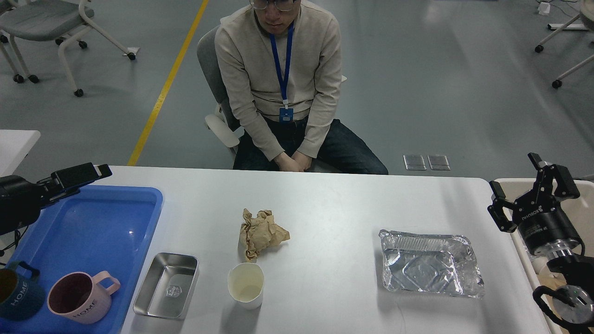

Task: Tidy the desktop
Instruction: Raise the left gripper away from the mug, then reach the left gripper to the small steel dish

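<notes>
From the head view, the desktop (334,208) spreads wide below; the right gripper (533,192) hovers past its right edge, jaws spread wide; the left gripper (86,174) (jaws unreadable) hangs over the blue tray (116,222); open surface separates the crumpled paper (261,232) and foil tray (429,264).

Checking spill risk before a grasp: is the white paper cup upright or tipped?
Upright. The paper cup stands on its base on the desktop, open rim facing up; its pale inside wall shows, looking empty.
</notes>
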`<act>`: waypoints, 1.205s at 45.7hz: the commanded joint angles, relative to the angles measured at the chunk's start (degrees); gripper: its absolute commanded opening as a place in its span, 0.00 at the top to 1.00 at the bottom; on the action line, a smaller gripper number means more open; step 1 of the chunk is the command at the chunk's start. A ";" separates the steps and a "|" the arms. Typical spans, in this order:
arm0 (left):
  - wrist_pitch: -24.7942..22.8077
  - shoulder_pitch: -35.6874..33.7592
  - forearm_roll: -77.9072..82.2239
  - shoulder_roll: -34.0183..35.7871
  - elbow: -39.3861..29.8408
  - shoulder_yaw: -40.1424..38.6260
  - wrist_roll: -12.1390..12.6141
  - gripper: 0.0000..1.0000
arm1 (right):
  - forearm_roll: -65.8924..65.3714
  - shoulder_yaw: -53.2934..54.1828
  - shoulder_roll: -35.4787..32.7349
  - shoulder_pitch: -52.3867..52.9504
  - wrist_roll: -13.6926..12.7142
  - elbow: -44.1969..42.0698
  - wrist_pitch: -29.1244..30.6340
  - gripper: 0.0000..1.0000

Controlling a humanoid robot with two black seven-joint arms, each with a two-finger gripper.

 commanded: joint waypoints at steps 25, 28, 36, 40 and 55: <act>2.79 0.68 -0.19 -0.17 -0.92 0.64 -0.21 0.04 | -0.09 -0.09 0.06 -0.11 0.02 -0.17 0.03 0.00; 2.96 0.77 -0.11 -0.52 -0.48 0.64 0.06 0.04 | -0.09 0.00 0.06 -0.11 0.02 -0.17 0.03 0.00; 3.31 0.77 0.51 -1.93 0.05 0.56 -0.20 0.04 | -0.09 0.00 0.06 -0.20 0.02 -0.17 -0.06 0.00; 3.23 0.77 0.60 -2.72 0.05 0.73 -0.73 0.04 | -0.09 0.00 0.06 -0.20 0.02 -0.17 0.03 0.00; 3.31 9.99 -0.10 -9.58 1.89 1.35 -0.99 0.04 | -0.09 0.00 0.06 -0.46 0.02 -0.26 0.03 0.00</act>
